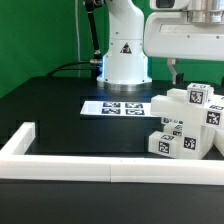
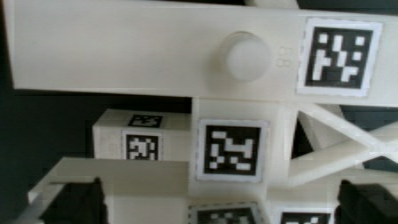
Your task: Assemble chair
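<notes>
The white chair parts (image 1: 188,128), blocky and bearing black-and-white tags, stand clustered together at the exterior view's right on the black table. My gripper (image 1: 177,75) hangs just above their back left part. In the wrist view the parts (image 2: 231,110) fill the picture: a flat slab with a round knob, a tagged post and slanted struts below it. My gripper (image 2: 214,212) is open, its dark fingers (image 2: 64,205) wide apart at the two sides with tagged white parts showing between them. I cannot tell whether the fingers touch any part.
The marker board (image 1: 113,107) lies flat in front of the robot base (image 1: 124,55). A long white low border rail (image 1: 70,163) runs along the front and turns back at the exterior view's left. A green wall stands behind.
</notes>
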{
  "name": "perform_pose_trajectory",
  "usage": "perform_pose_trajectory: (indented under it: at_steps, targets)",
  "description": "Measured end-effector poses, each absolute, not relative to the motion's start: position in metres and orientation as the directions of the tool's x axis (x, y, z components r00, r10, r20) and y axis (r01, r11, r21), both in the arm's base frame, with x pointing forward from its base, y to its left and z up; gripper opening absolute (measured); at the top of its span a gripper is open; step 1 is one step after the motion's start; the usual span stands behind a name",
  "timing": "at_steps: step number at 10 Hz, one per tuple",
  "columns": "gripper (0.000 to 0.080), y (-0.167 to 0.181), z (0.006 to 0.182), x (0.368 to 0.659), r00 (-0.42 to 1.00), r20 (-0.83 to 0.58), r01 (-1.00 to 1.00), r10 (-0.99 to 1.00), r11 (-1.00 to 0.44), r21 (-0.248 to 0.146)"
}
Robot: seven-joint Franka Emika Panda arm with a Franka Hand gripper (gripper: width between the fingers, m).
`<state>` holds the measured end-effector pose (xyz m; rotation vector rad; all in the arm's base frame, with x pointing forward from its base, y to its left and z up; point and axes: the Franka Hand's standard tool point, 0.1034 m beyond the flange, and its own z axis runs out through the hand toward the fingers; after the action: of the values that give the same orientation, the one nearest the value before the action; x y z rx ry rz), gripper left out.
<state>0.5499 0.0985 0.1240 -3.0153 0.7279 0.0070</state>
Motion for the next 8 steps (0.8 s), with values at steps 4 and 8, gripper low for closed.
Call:
perform_pose_trajectory:
  at_steps: [4, 8]
  targets:
    - [0.0649, 0.087, 0.143, 0.501, 0.97, 0.014, -0.243, -0.245, -0.967, -0.079]
    - [0.0649, 0.086, 0.143, 0.495, 0.963, 0.008, -0.266, -0.268, -0.96, -0.083]
